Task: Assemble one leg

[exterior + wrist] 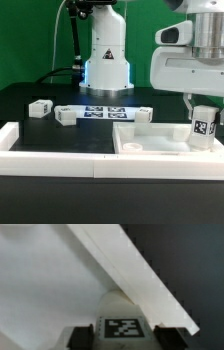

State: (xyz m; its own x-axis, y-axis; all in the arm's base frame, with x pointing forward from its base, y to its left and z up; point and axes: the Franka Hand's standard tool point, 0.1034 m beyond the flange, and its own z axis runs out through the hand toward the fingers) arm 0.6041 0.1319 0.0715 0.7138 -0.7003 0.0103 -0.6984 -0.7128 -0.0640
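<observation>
My gripper (204, 122) is shut on the leg (205, 127), a short white post with a black-and-white tag on its face. It holds the leg upright over the right corner of the large white square tray-like panel (150, 140), at the exterior view's right. In the wrist view the leg (122, 324) sits between the two dark fingers (82, 336), close to the panel's raised rim (130, 274). Whether the leg's lower end touches the panel is hidden.
Another short white post (41, 107) lies on the black table at the exterior view's left. The marker board (100, 114) lies behind the panel. A long white rail (60, 150) runs along the front. The arm's white base (107, 60) stands at the back.
</observation>
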